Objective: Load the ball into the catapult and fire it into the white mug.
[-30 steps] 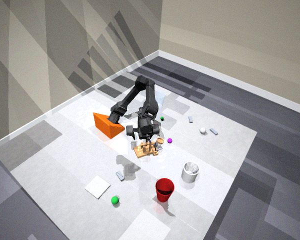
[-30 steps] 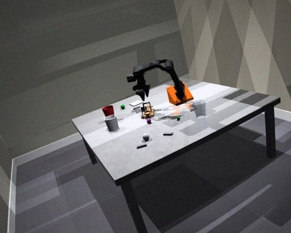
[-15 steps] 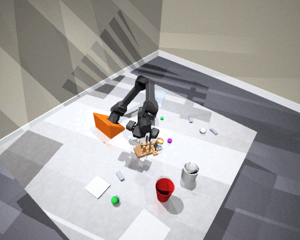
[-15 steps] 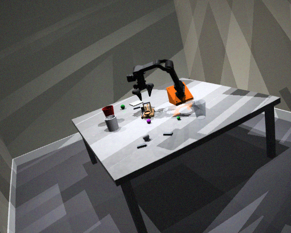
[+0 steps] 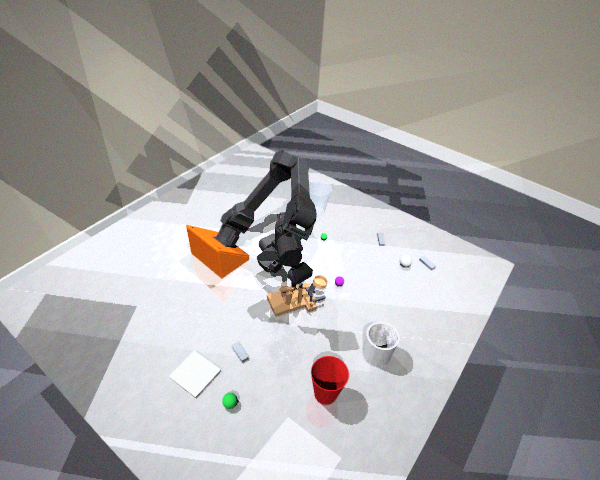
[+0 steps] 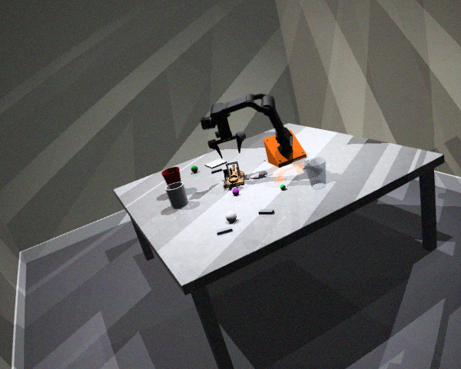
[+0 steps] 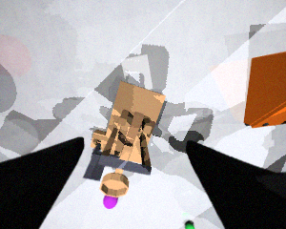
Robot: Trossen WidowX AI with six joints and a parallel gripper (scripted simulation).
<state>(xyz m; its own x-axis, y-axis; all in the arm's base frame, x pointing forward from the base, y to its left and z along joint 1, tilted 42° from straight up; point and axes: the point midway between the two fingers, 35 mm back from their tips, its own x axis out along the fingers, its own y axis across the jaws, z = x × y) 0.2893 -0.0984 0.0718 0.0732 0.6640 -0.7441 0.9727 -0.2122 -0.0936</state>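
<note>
- The gripper (image 5: 289,279) (image 6: 229,154) (image 7: 136,143) is wide open above the wooden catapult (image 5: 285,300) (image 6: 233,183) (image 7: 139,97), grasping nothing.
- The purple ball (image 5: 339,281) (image 6: 235,191) (image 7: 110,202) lies on the table (image 5: 434,304) (image 6: 262,234) (image 7: 181,24), near the catapult's cup.
- The white mug (image 5: 379,351) (image 6: 177,197) stands beside the red cup (image 5: 326,392) (image 6: 170,174).

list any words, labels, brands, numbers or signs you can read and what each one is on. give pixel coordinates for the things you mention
There are none to read.
White mug (image 5: 372,349) (image 6: 177,197): no lettering visible.
Red cup (image 5: 326,390) (image 6: 172,175): no lettering visible.
Orange base (image 5: 207,255) (image 6: 273,152) (image 7: 272,83): no lettering visible.
Any tiny marks on the arm or catapult are too small to tell.
</note>
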